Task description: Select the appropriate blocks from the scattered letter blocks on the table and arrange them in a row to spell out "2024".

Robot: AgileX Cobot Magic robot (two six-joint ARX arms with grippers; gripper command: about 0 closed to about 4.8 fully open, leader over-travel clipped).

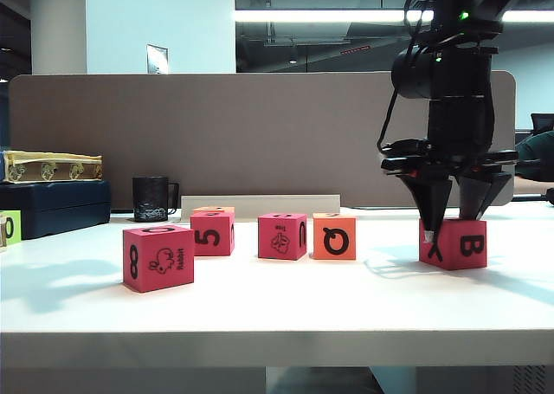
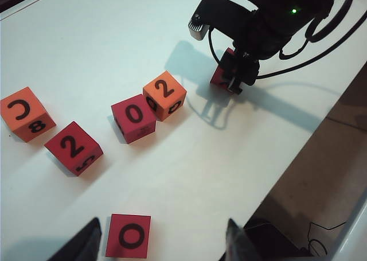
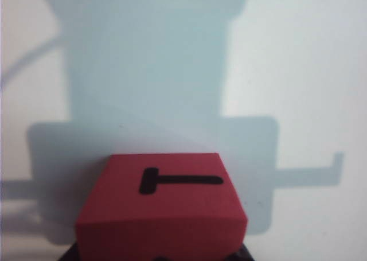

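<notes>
On the white table [image 1: 277,303] three cubes stand in a row: a pink one marked 5 [image 1: 212,232] showing 2 on top [image 2: 73,148], a pink one with U and a drawing [image 1: 282,235] showing 0 [image 2: 133,117], and an orange Q cube [image 1: 334,235] showing 2 [image 2: 164,95]. Off to the right rests the pink Y B cube [image 1: 453,243] [image 3: 163,203]. My right gripper [image 1: 452,221] [image 2: 232,80] [image 3: 157,255] points down and is shut on it. My left gripper [image 2: 160,246] hangs open above the table; the pink rabbit cube [image 1: 158,257] [image 2: 128,235] lies on the table at the front left.
An orange cube marked C and 8 [image 2: 27,113] sits behind the 5 cube [image 1: 212,209]. At the back left are a black mug [image 1: 151,199], a dark box [image 1: 52,205] and a lime-green block [image 1: 9,228]. A grey partition [image 1: 260,134] closes the back.
</notes>
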